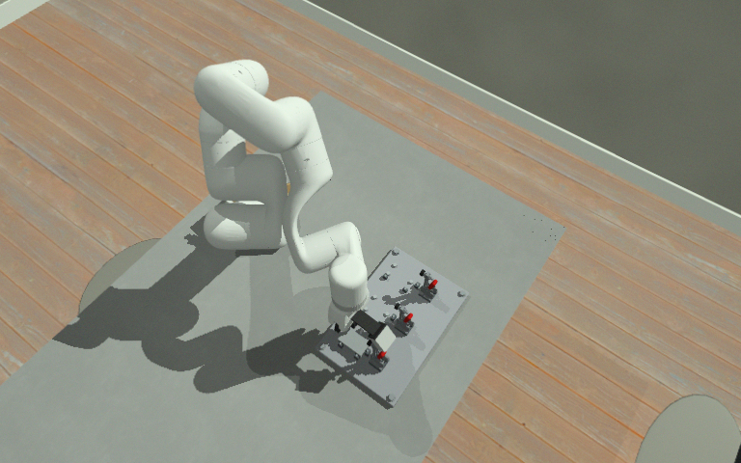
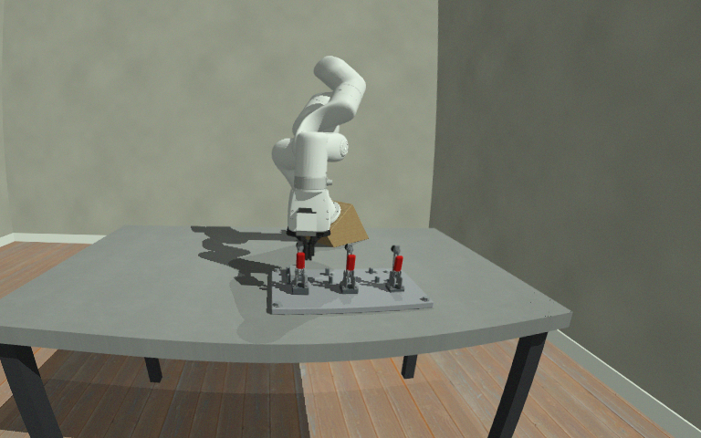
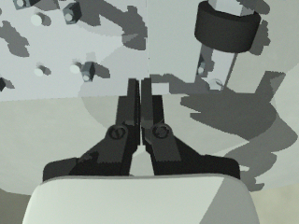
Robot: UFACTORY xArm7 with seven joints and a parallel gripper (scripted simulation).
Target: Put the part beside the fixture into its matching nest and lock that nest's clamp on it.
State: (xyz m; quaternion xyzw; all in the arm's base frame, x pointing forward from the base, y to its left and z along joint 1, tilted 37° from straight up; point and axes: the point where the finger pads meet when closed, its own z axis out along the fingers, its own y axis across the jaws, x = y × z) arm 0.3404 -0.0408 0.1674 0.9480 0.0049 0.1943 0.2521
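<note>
The part is a light grey block in the end nest of the fixture, on the left in the exterior view. Whether it lies flat and against its blocks cannot be told. That nest's clamp stands open: its red handle is upright, and its black bar tip is raised above the fixture. My gripper is shut and empty, pointing down, above the fixture's edge beside the part. In the top view the arm hides its fingertips.
The middle clamp and the far clamp also stand with raised bars. Their nests' pads and blocks lie behind them. The fixture stands on the grey table. A brown block is behind the arm.
</note>
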